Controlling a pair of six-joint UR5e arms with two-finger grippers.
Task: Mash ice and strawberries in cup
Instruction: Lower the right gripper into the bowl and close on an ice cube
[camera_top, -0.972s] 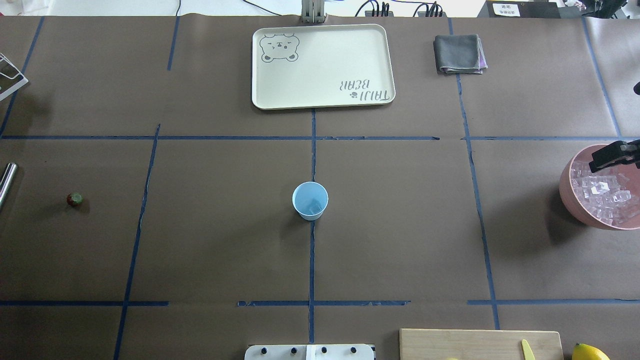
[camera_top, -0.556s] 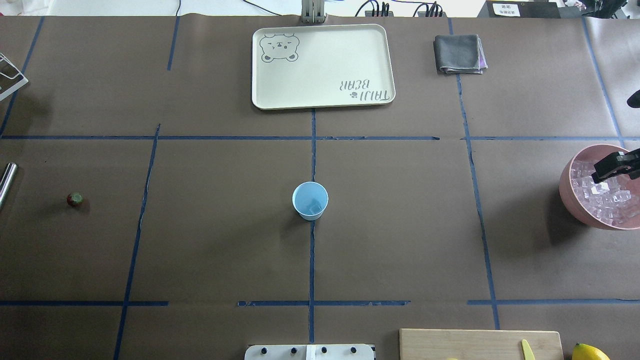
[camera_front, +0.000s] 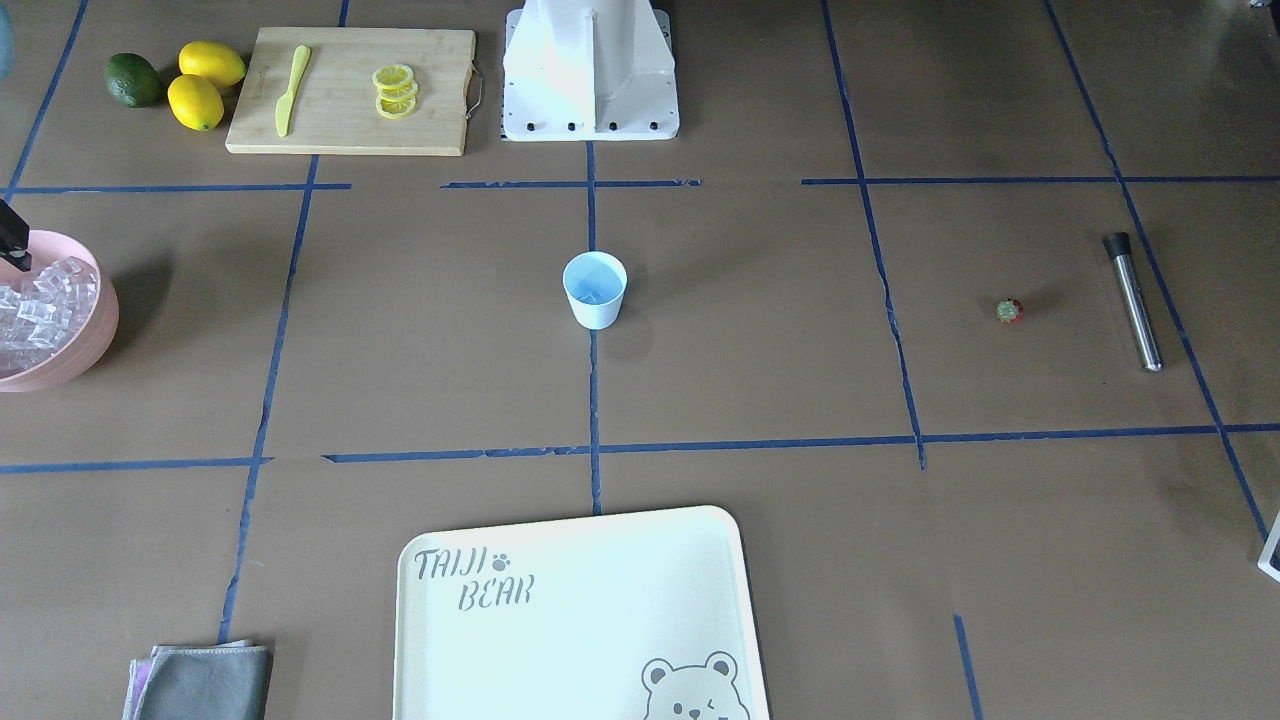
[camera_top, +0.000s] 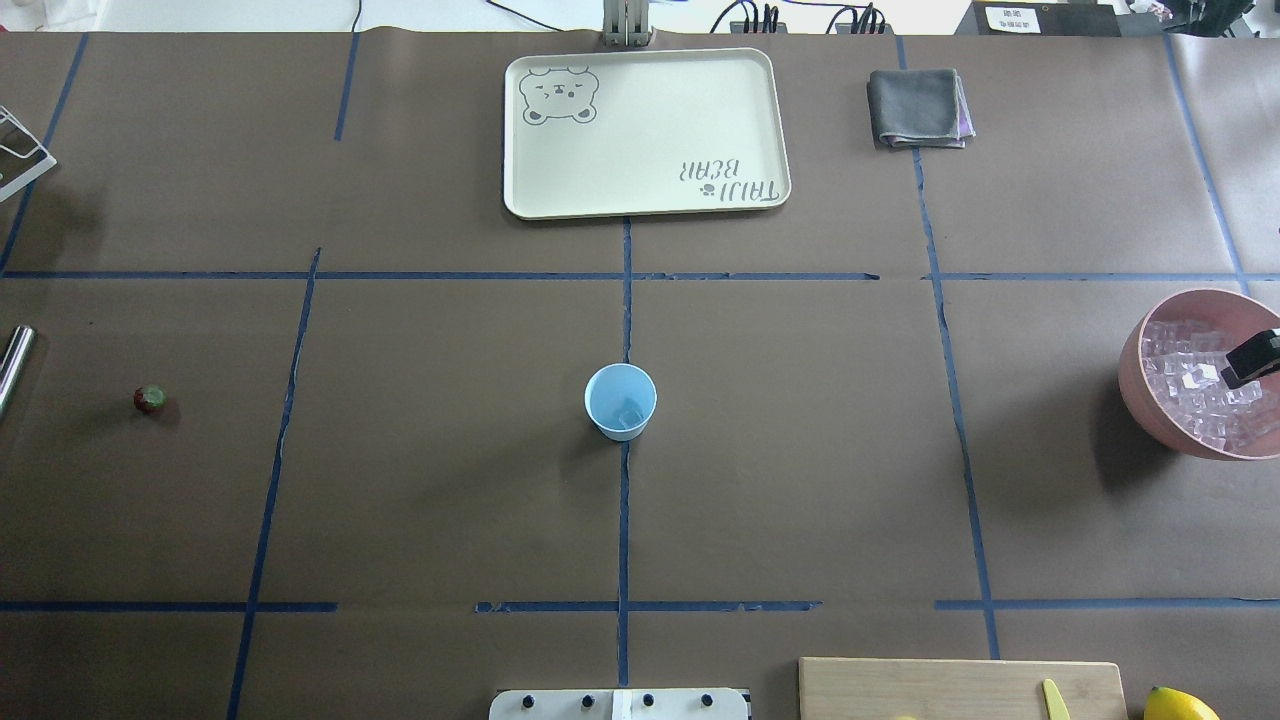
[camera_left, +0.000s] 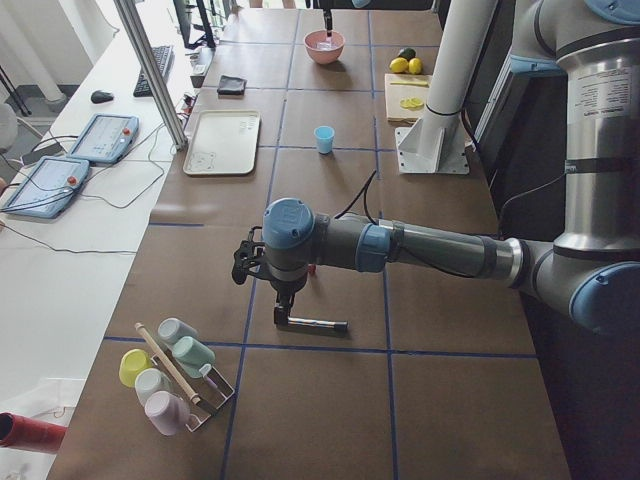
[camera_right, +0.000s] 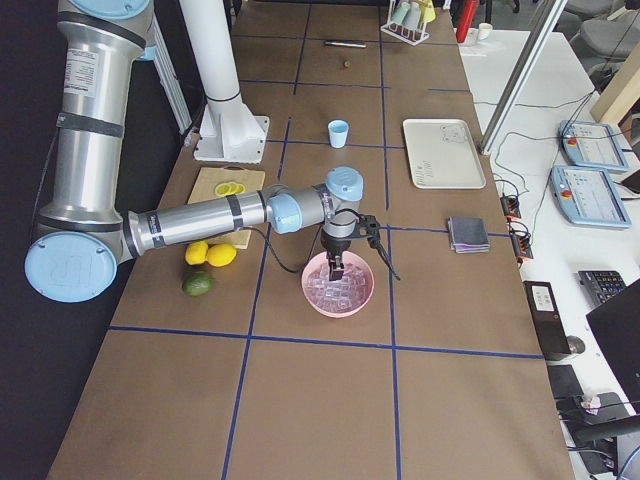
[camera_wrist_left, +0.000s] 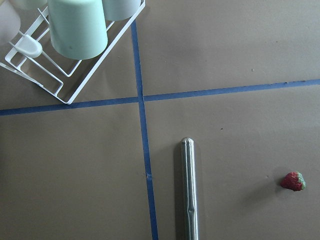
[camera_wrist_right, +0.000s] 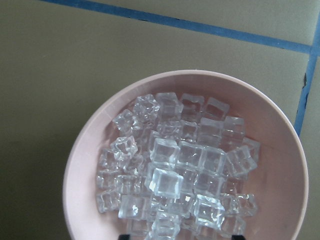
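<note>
1. At the desk's right edge, the right claw hangs over the pink bowl, with the ice directly beneath; it is mostly open.
2. The blue cup stands mid-desk, seemingly with some ice inside.
3. Far left lies the strawberry, near the left claw, whose opening cannot be told; that arm is the nearer one to it.
</note>
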